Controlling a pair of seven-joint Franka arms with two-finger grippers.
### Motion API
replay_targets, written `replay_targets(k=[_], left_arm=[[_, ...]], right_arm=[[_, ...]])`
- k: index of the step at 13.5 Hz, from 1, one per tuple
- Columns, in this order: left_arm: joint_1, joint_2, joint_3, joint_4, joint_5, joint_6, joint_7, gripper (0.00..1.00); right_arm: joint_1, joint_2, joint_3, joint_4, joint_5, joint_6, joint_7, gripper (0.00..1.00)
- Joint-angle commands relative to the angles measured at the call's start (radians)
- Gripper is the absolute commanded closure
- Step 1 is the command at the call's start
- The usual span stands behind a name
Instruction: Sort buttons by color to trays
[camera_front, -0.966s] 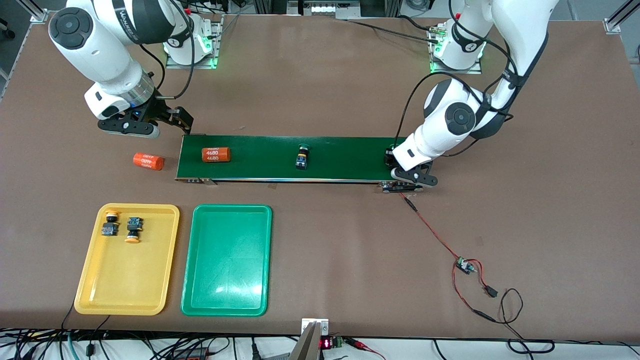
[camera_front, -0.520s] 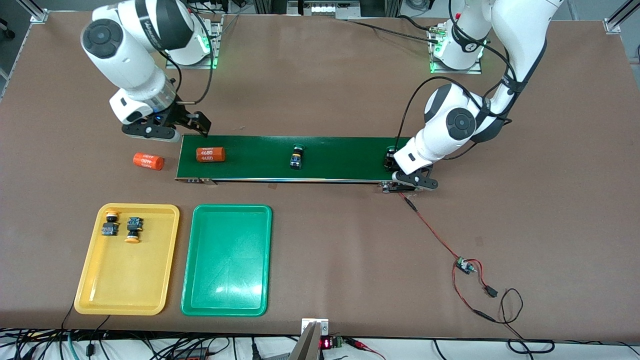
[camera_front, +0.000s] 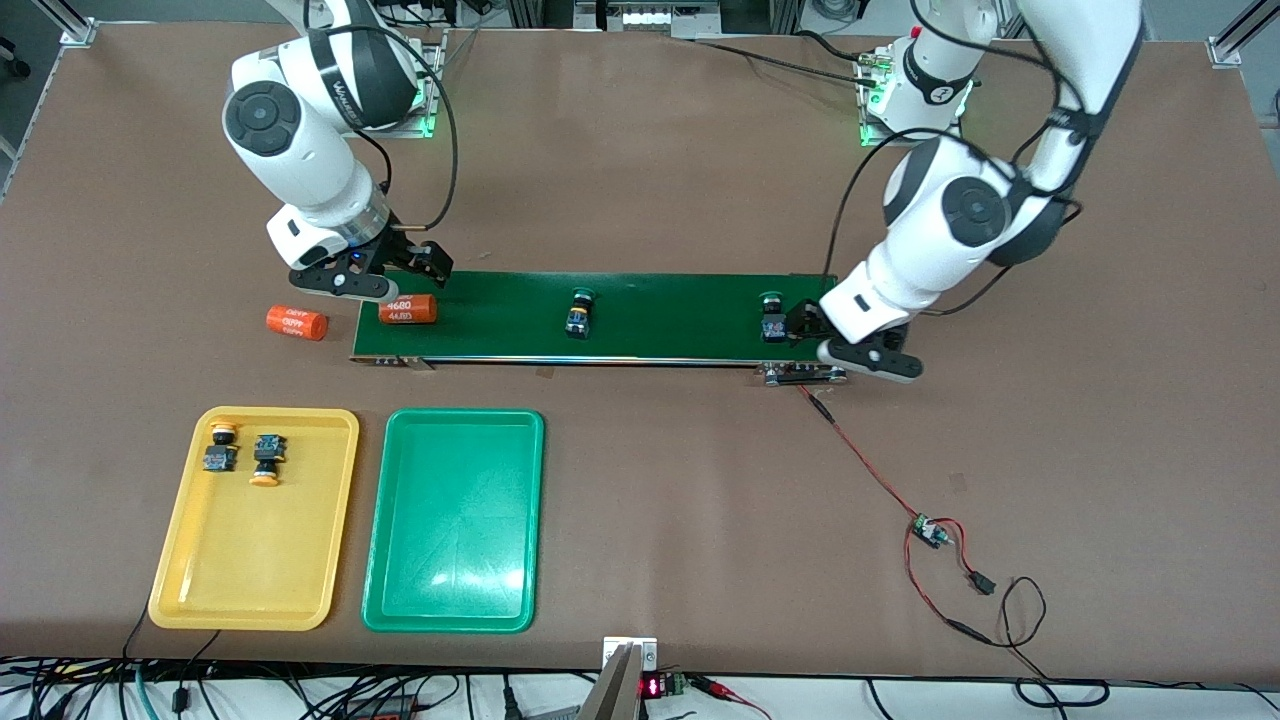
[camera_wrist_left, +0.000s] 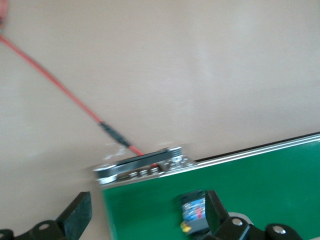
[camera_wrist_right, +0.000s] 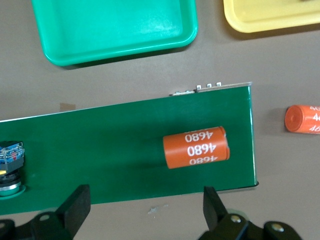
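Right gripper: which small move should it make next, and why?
Probably move on along the belt toward the nearer green button, staying open. The right gripper hangs open well above the conveyor belt's end, and the wrist view shows an orange 4680 cylinder beyond its fingertips. Two green buttons lie on the belt, and the left gripper is open beside one.

Brown bench (camera_front: 700, 150) carries a long green conveyor belt (camera_front: 680, 315), an orange cylinder (camera_front: 297, 322) beside the belt's end, yellow tray (camera_front: 250, 590) and green tray (camera_front: 455, 600) side by side, and red wiring (camera_front: 860, 465).
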Motion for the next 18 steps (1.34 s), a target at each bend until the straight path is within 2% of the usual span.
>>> replay_targets(k=[1, 4, 5, 8, 12, 15, 18], left_arm=[[0.004, -0.022, 0.084, 0.13, -0.015, -0.236, 0.025, 0.0], [0.004, -0.028, 0.201, 0.264, -0.015, -0.438, 0.017, 0.0], [0.004, -0.028, 0.256, 0.298, -0.015, -0.459, 0.022, 0.0], [0.004, -0.035, 0.367, 0.361, -0.019, -0.49, 0.023, 0.0], [-0.007, -0.028, 0.473, 0.512, -0.017, -0.668, 0.025, 0.0], [-0.005, -0.029, 0.551, 0.56, -0.019, -0.745, 0.031, 0.0], [-0.004, -0.022, 0.55, 0.591, -0.014, -0.746, 0.026, 0.0]], right_arm=[[0.019, 0.022, 0.026, 0.003, -0.072, 0.005, 0.069, 0.0], [0.019, 0.05, 0.048, 0.006, -0.171, 0.004, 0.084, 0.0], [0.019, 0.058, 0.048, 0.006, -0.198, 0.007, 0.084, 0.0], [0.019, 0.074, 0.048, 0.009, -0.202, 0.068, 0.089, 0.0], [0.021, 0.102, 0.048, 0.019, -0.199, 0.109, 0.127, 0.0], [0.021, 0.128, 0.048, 0.045, -0.191, 0.134, 0.13, 0.0], [0.035, 0.168, 0.048, 0.076, -0.195, 0.16, 0.181, 0.0]])
